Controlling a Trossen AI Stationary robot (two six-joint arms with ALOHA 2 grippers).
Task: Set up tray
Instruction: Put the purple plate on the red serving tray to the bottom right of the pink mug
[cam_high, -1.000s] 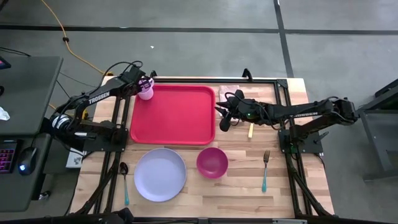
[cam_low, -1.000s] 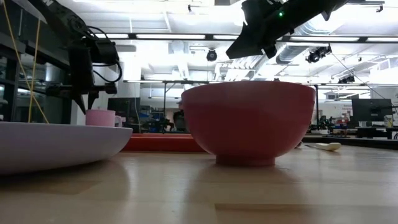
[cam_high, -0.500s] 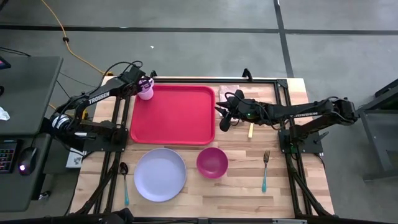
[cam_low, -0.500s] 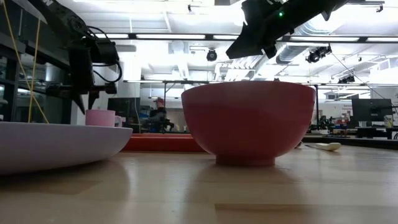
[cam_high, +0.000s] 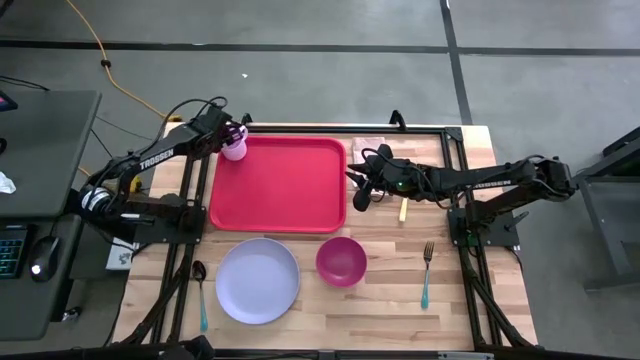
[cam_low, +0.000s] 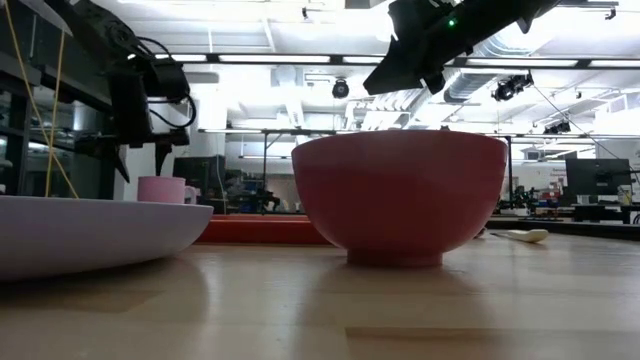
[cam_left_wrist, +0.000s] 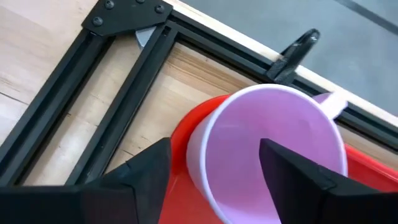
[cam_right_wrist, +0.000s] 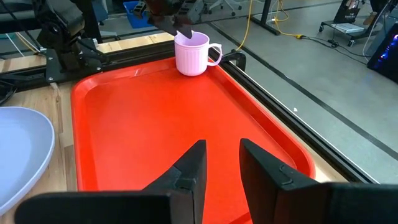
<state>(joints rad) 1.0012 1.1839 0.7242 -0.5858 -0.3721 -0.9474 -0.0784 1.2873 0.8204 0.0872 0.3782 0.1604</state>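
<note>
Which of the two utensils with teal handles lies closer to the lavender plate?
The spoon, just left of the lavender plate. The fork lies far right, beyond the bowl.

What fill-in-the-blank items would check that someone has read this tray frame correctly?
1. The pink mug stands in a ____ of the red tray.
2. The left pincer around the mug is ____.
3. The magenta bowl sits beside the ____ plate.

Missing words: corner; open; lavender

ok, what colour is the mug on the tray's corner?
Pale pink mug; clearest in the right wrist view.
</note>
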